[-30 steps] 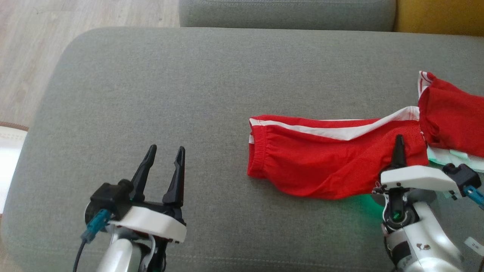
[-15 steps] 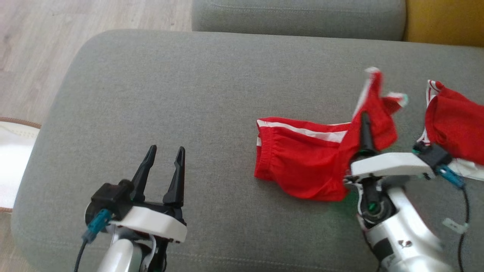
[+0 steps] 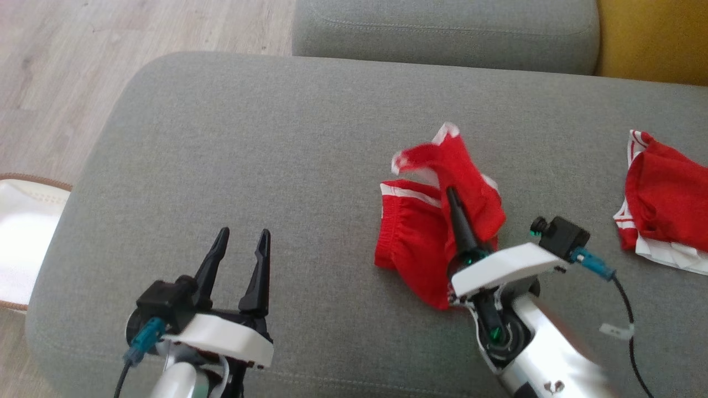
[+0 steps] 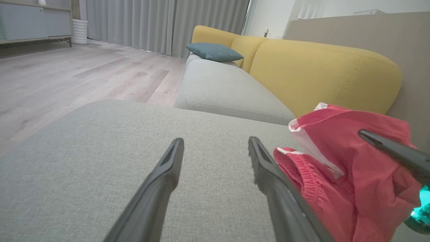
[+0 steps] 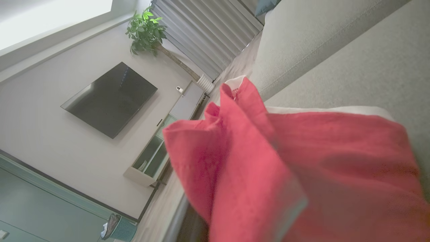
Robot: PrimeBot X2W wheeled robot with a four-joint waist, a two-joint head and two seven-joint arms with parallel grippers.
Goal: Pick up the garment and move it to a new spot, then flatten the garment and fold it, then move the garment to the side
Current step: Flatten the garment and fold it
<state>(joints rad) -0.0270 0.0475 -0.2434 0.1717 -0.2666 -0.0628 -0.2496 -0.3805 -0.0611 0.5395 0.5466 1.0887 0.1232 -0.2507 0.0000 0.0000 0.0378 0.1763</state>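
The garment (image 3: 412, 243), red shorts with white side stripes, lies right of centre on the grey cushion (image 3: 276, 143). Its waistband end rests on the fabric. Its other end is lifted and doubled back over it, pinched in my right gripper (image 3: 451, 194), which is shut on the cloth. In the right wrist view the red cloth (image 5: 285, 161) hangs close before the camera and hides the fingers. My left gripper (image 3: 243, 235) hovers open and empty at the lower left, well apart from the shorts. In the left wrist view the left gripper (image 4: 215, 143) stands just left of the garment (image 4: 336, 148).
A second red garment (image 3: 666, 193) lies on white cloth (image 3: 669, 251) at the cushion's right edge. Behind are a grey sofa seat (image 3: 442, 27) and a yellow backrest (image 3: 652, 38). Wooden floor (image 3: 55, 66) and a pale rug (image 3: 22, 237) lie to the left.
My right gripper has lifted the garment's right end and carried it leftward over the waistband half. The head camera has shifted. The left gripper has stayed open and still.
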